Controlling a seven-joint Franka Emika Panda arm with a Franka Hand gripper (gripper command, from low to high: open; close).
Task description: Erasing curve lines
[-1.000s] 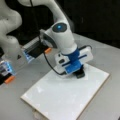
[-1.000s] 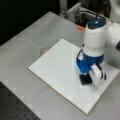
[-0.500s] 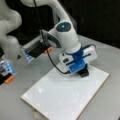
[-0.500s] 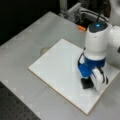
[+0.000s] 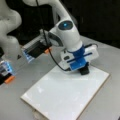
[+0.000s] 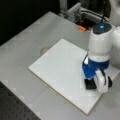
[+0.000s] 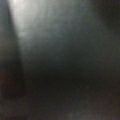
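The pincer [image 5: 84,70] is pressing a black block [image 5: 84,70] down onto the white board [image 5: 62,92], at the board's edge toward a front view's top right. In a front view the same pincer [image 6: 90,83] and block [image 6: 90,84] are sitting near the board [image 6: 57,67] corner at that view's right. The block is touching the board surface in both front views. Blue and white housing is covering the pincer from above, so whether the jaws are clenched on the block or the block is fixed to them, I cannot tell.

No curve lines are showing anywhere on the board in either front view: the surface spreading away from the pincer is reading as plain white with a few glare spots. If any stroke is lying under the block or the pincer, it is hidden.

The board is lying flat on the grey worktop [image 5: 107,57], its long side running away from the pincer toward a front view's bottom left. Behind the pincer, off the board, an orange piece [image 6: 81,28] is sitting on the worktop near some grey hardware [image 6: 75,12].

The wrist view is giving only a dark grey blur; nothing can be made out there.
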